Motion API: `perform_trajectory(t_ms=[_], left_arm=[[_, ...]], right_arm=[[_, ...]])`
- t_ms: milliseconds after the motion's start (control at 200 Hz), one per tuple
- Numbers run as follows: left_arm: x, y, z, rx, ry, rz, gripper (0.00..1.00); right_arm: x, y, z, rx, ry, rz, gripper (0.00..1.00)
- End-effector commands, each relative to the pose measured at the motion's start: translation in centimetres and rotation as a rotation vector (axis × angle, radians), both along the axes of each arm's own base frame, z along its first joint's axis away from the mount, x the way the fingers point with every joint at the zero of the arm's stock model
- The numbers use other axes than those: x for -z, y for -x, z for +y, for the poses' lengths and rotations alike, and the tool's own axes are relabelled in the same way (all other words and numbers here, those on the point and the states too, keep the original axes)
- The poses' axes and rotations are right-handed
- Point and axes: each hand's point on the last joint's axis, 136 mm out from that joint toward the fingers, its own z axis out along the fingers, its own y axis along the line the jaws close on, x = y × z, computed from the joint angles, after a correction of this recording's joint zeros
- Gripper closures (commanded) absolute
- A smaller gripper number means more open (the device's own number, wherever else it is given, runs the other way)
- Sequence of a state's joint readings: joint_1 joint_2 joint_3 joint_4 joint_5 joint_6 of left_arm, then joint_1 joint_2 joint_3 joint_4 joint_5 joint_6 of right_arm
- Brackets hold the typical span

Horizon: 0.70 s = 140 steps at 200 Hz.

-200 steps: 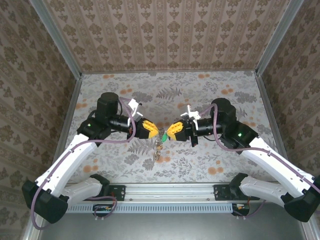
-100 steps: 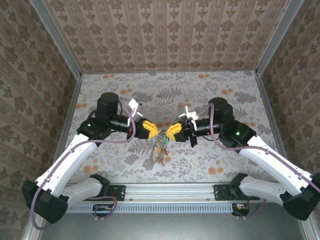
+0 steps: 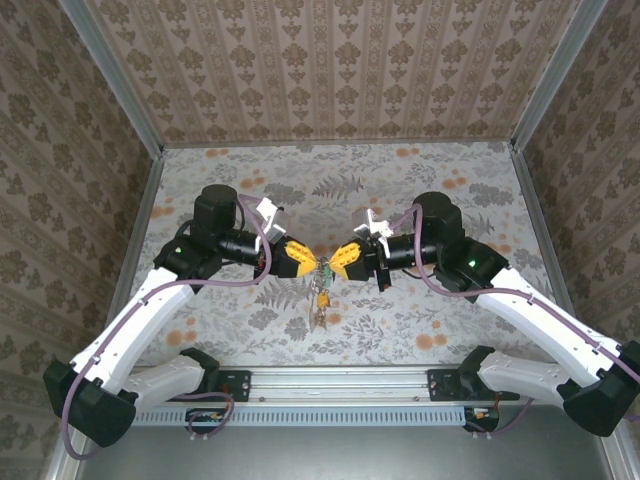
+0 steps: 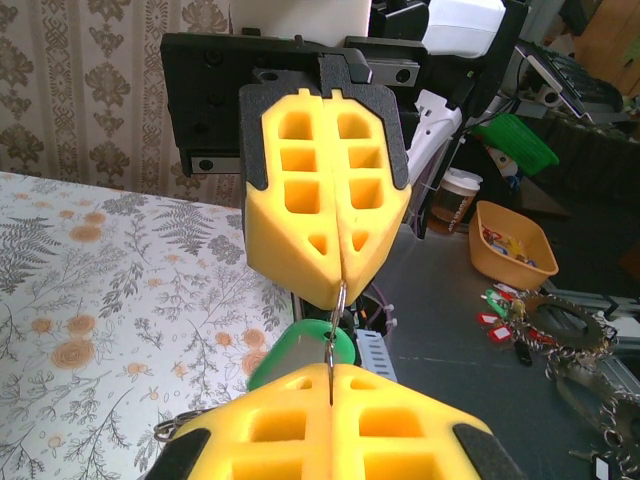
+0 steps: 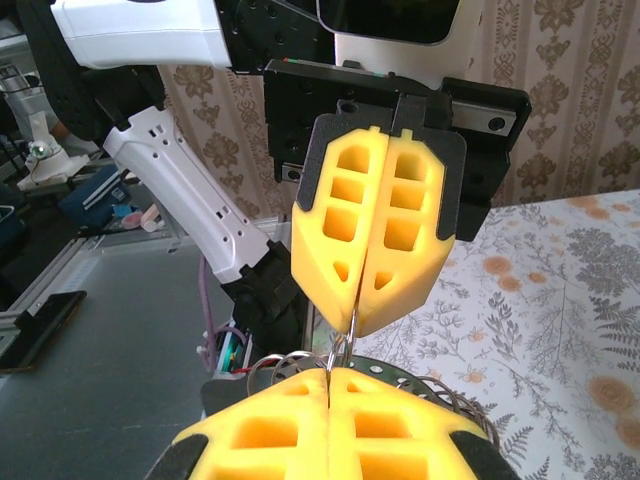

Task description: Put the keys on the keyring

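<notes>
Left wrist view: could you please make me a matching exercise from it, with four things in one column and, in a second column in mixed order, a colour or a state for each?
Things:
1. right gripper
2. key head
3. bowl
4. table

Colour or state:
A. orange
B. shut on the wire of the keyring
C. green
D. pale, printed with ferns and flowers

Right pairs: 1-B, 2-C, 3-A, 4-D.
</notes>
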<state>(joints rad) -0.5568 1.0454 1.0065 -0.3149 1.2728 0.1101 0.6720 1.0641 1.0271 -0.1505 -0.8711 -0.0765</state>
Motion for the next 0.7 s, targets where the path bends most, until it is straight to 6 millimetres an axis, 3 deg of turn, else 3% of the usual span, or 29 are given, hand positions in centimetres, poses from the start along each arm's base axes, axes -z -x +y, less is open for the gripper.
perform_trajectory(t_ms=[0,695], left_arm=[[-1.9,1.4,0.3,0.053,0.053,-0.061,1.00],[-2.0,1.6,0.4,0.057,0.060,-0.068,1.00]], right_arm=[[-0.9,-0.3,0.2,0.006,-0.002,-0.038,1.00],[0.7,-0.7,0.8,0.003,0.043,0.007,1.00]])
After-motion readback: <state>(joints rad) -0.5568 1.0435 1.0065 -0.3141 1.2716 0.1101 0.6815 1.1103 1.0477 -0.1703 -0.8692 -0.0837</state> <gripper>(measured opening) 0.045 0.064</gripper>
